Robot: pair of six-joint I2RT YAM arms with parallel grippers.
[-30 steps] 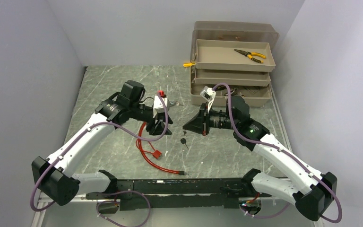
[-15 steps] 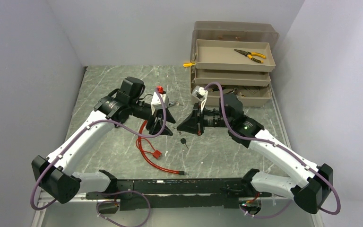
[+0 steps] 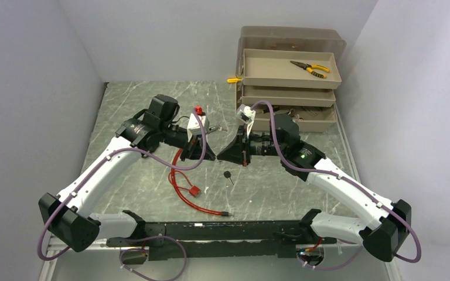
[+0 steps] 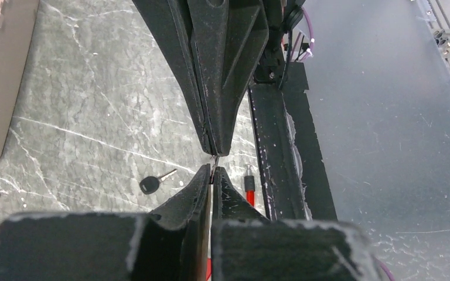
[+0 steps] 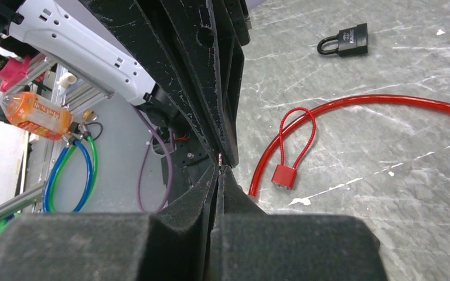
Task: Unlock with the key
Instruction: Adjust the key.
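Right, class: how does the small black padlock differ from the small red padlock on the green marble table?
The small black padlock has a short, thick black shackle; the small red padlock has a long, thin red loop. The black padlock lies alone; the red padlock lies right beside the thick red cable. Both lie flat on the marble table, unheld.

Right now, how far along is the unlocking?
Done: nothing unlocked; black padlock and red padlock lie with shackles closed. In hand: left gripper and right gripper meet tip to tip, both apparently pinching a thin metal sliver, likely a key. To do: insert and turn it. A black-headed key lies unused on the table.
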